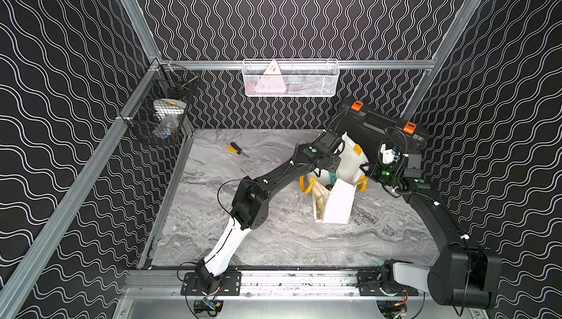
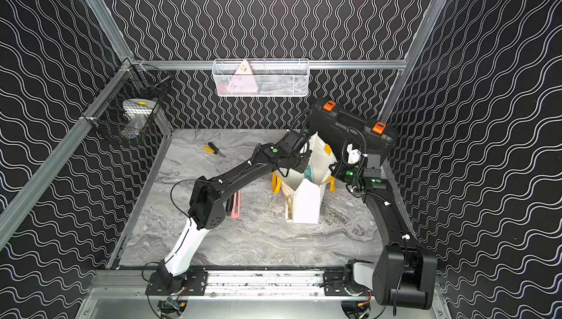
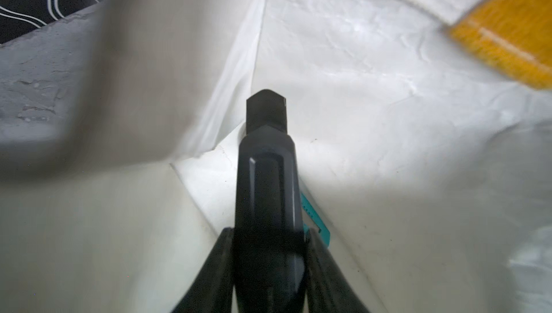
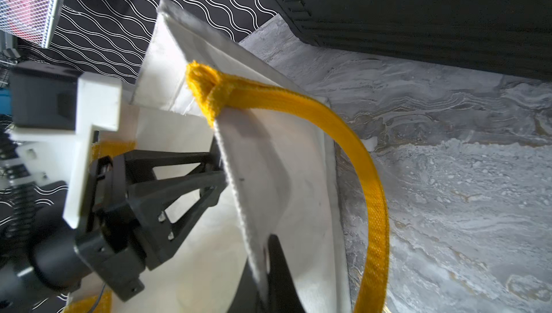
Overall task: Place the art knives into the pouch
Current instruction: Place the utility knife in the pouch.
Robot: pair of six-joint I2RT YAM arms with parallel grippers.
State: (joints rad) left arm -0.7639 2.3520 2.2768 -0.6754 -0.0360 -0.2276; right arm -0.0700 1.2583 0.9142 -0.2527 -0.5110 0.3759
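The left arm (image 1: pixel 273 177) rises from its base on the front rail. Its white lower link leans up to a bent elbow, and its black forearm stretches across the table (image 1: pixel 273 241) towards the back right. There the wrist tips down into the open mouth of the pouch (image 1: pixel 337 205). The left wrist view shows the left gripper (image 3: pixel 268 235) clamped on the art knife (image 3: pixel 265 177). This is a dark grey handle held between the two fingers, with its blunt end pointing into a folded inner corner of the white cloth. A teal strip shows along one side of it. The knife is therefore inside the pouch and has not been released. The right arm (image 1: pixel 431 211) climbs from its base along the right side of the table and folds at the wrist towards the pouch's near rim. The right gripper (image 4: pixel 265 254) is pinched shut on the cloth edge beside the yellow handle (image 4: pixel 373 183), holding the mouth open. In both top views the pouch stands upright just in front of the black case (image 1: pixel 380 125). A screwdriver (image 1: pixel 237 150) lies well apart from the pouch, towards the back left.
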